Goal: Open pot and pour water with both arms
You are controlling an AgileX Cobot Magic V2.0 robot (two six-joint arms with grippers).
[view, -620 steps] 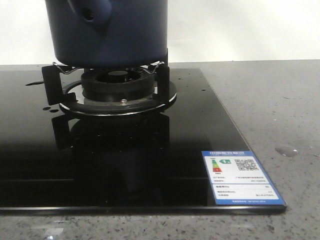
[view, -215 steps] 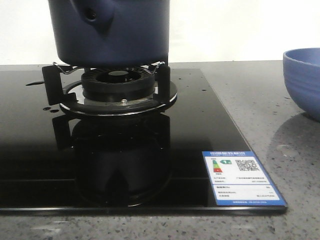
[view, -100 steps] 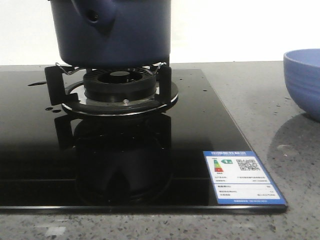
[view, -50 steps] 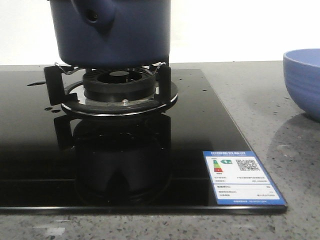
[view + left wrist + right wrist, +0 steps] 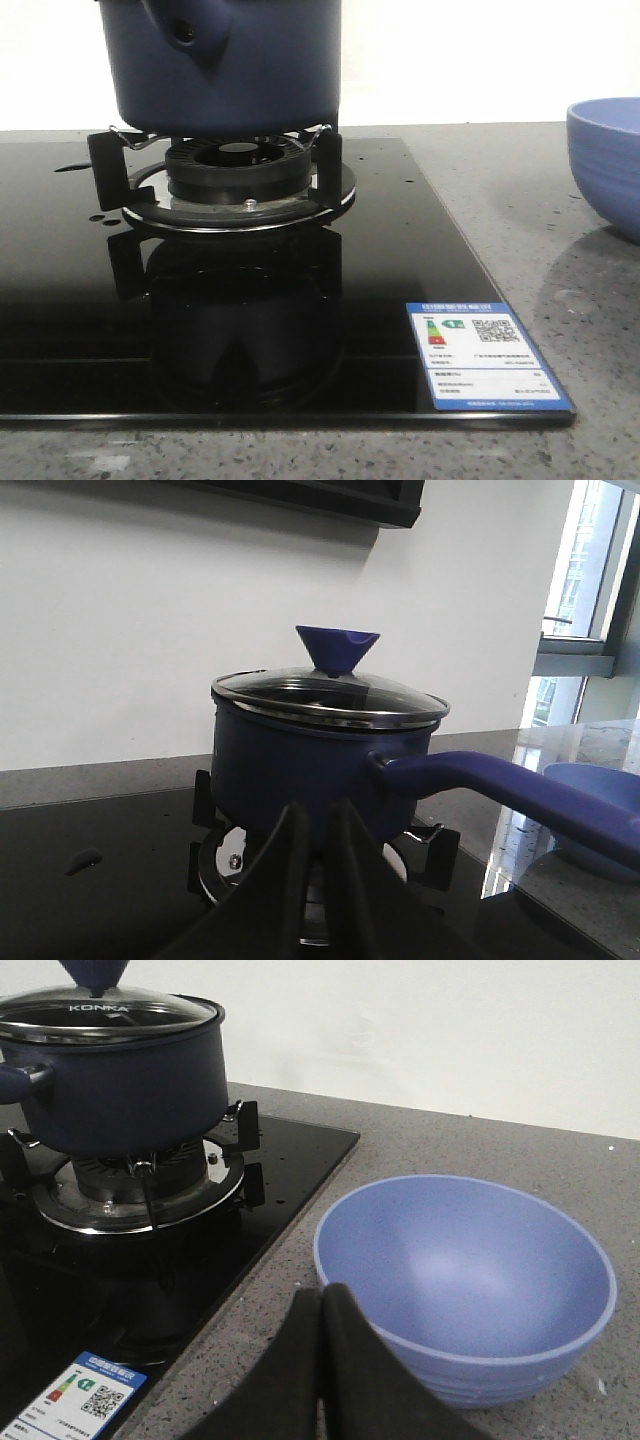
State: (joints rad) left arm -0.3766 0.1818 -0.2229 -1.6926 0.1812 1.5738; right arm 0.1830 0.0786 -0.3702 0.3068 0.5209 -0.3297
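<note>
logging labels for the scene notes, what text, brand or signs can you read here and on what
"KONKA": on the glass lid of the pot, in the right wrist view.
Energy label sticker on the front right corner of the black hob: a QR code, a coloured rating chart and rows of print, all too small to read.
Nothing readable on the blue bowl.

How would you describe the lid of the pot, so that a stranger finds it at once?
Start at the black glass hob; on its burner stands the dark blue pot. The lid sits on top of it: clear glass with a metal rim and a blue cone-shaped knob, unlike the open light blue bowl nearby.
</note>
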